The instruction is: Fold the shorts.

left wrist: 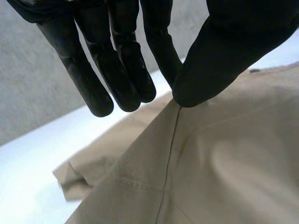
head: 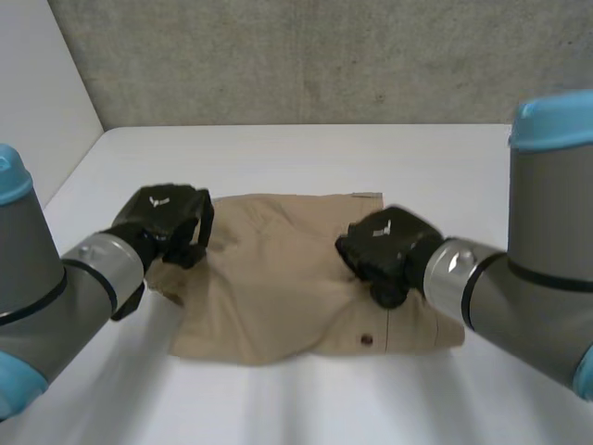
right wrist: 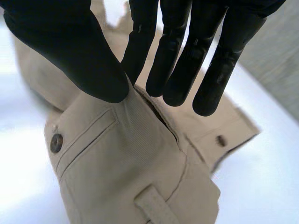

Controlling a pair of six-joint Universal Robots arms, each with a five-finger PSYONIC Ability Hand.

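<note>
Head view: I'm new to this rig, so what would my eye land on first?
The tan shorts lie rumpled in the middle of the white table. The black left hand pinches the cloth at the edge on its side, and the right hand pinches the side seam on the other.

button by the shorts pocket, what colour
The button is dark brown, against the plain tan shorts; clearest in the right wrist view.
</note>
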